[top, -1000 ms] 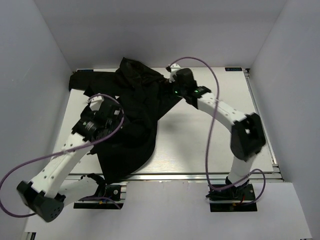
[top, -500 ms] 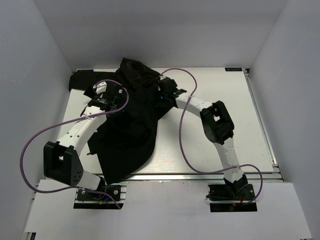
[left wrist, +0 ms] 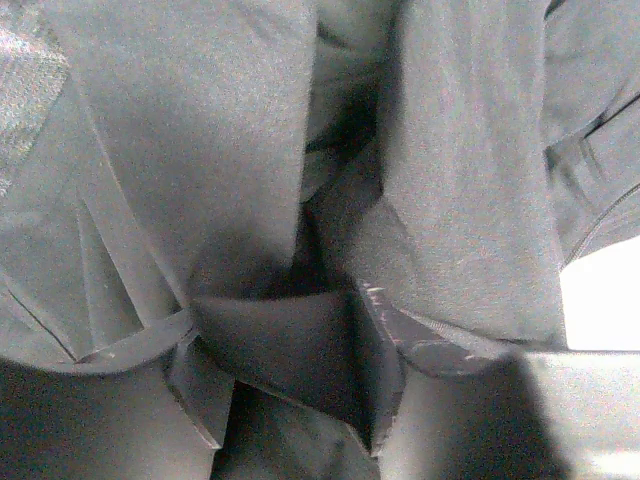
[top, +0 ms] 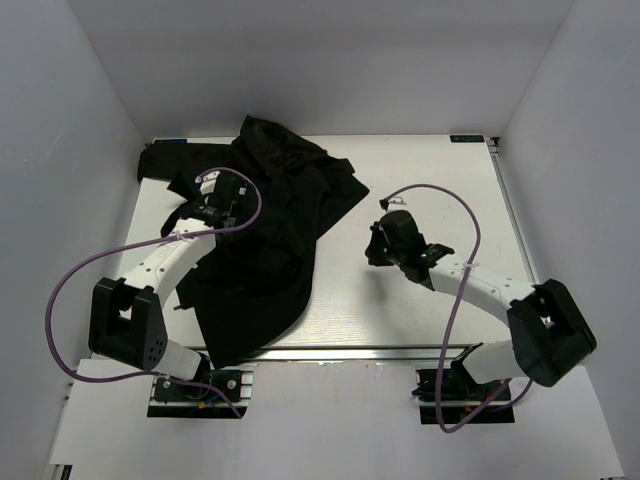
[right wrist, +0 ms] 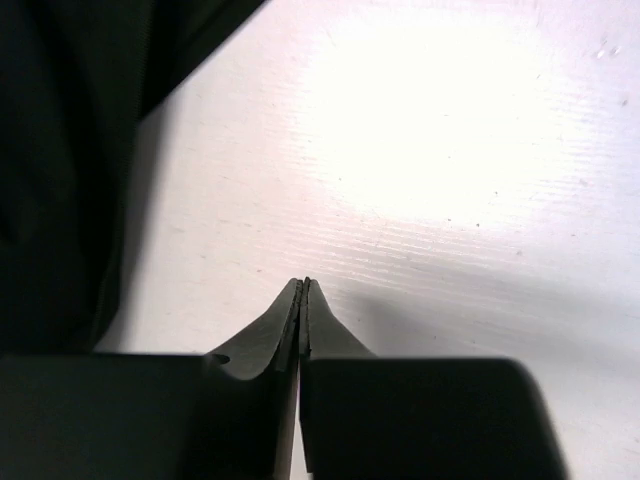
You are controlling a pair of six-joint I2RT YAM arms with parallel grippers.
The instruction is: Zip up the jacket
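The top camera looks down from above the near edge over the whole table [top: 430,180]. The wrist cameras sit close: left against the jacket [left wrist: 200,150] folds, right over bare table beside the jacket's edge.

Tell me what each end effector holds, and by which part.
Right end effector: shut on nothing, over the table. Left end effector: a fold of the jacket sits between its fingers; a firm grip cannot be told.
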